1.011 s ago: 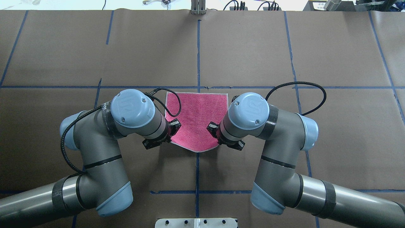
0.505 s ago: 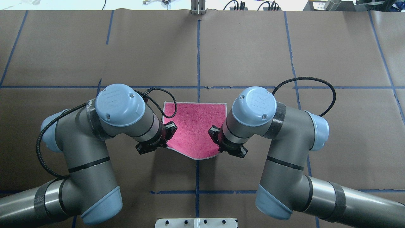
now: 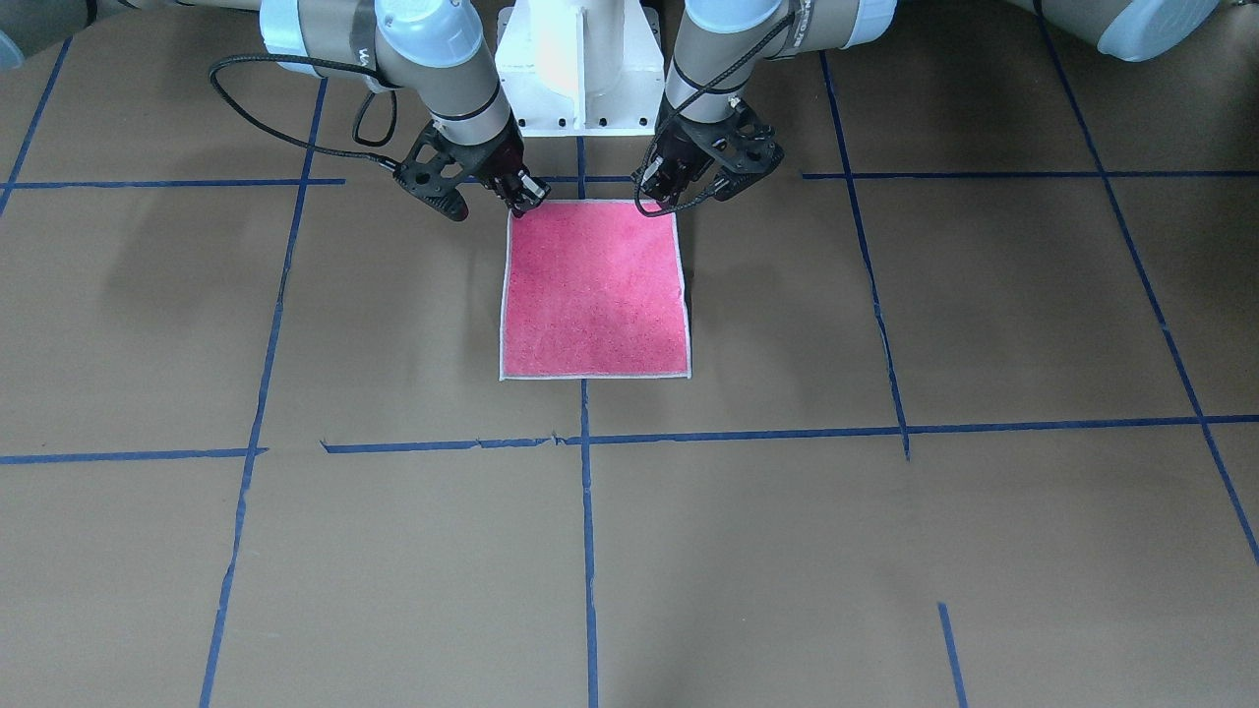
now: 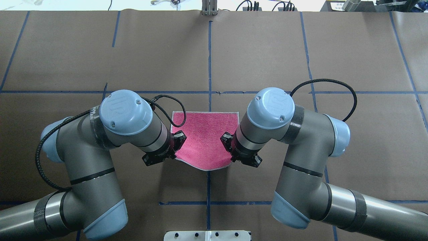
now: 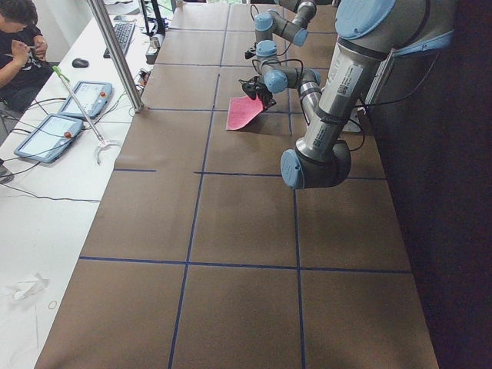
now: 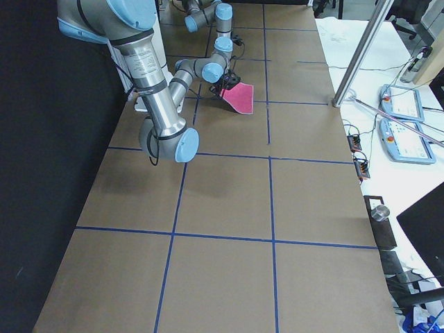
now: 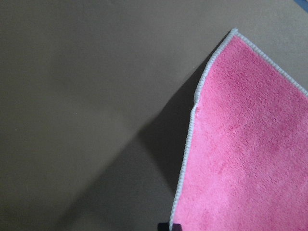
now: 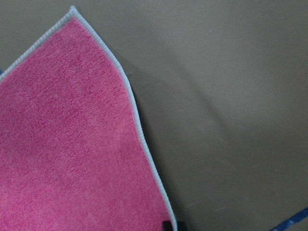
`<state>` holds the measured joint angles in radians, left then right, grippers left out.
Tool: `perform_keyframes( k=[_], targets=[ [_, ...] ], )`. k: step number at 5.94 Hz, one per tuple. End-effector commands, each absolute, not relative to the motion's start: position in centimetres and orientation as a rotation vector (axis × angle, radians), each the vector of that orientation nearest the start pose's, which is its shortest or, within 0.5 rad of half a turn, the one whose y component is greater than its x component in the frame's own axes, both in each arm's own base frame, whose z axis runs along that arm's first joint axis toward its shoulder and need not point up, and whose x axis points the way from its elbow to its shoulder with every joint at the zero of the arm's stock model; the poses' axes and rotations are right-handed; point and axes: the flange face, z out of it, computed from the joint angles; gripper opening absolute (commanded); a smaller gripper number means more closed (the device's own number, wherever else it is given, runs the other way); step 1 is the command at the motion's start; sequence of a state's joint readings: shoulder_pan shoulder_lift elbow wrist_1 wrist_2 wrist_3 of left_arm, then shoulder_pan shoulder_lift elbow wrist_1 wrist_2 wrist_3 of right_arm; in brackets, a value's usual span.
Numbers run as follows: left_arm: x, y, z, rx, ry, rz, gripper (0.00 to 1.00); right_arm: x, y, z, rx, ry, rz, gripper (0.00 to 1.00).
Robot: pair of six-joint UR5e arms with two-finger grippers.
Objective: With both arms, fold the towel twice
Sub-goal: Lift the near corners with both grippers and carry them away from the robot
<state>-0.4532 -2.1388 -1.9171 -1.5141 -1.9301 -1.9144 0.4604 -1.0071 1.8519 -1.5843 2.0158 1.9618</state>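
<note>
The towel (image 4: 204, 140) lies pink face up with a pale stitched border, just in front of the robot's base. Its far edge rests on the table and its near edge is raised, sagging in the middle. My left gripper (image 4: 174, 154) is shut on the near left corner, and my right gripper (image 4: 231, 157) is shut on the near right corner. In the front-facing view the towel (image 3: 590, 295) looks square, with the left gripper (image 3: 661, 197) and right gripper (image 3: 521, 202) at its robot-side corners. Both wrist views show the pink cloth (image 7: 250, 159) (image 8: 72, 144) hanging above its shadow.
The table (image 4: 267, 53) is covered in brown paper with blue tape lines. The white pedestal base (image 3: 580, 69) stands close behind the towel. A metal post (image 5: 115, 54), tablets (image 5: 84, 96) and a seated operator (image 5: 19, 38) are beyond the far edge.
Both arms have drawn back toward the robot with the towel's near corners. The towel's far edge has slid toward the robot, so the cloth looks shorter from above.
</note>
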Motion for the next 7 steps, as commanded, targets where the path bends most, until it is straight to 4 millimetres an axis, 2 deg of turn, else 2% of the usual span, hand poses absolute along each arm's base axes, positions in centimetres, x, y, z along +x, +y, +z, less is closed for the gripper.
perform_keyframes(
  k=[1,3,6,7],
  targets=[
    [49.7,-36.1,19.4,-0.284,0.89,-0.597,0.0,-50.4,-38.4,21.9,-0.393,-0.845,0.64,0.0],
    [49.6,-37.9,20.2,-0.272,0.888,-0.615,0.0,-50.4,-39.8,23.1,-0.415,-0.818,0.662,0.0],
    [51.9,-40.1,22.6,-0.27,0.894,-0.637,0.0,-51.3,-41.1,24.9,-0.42,-0.789,0.683,0.04],
    [52.8,-40.6,23.1,-0.275,0.88,-0.641,0.0,-52.6,-41.8,25.4,-0.424,-0.789,0.686,0.07]
  ],
)
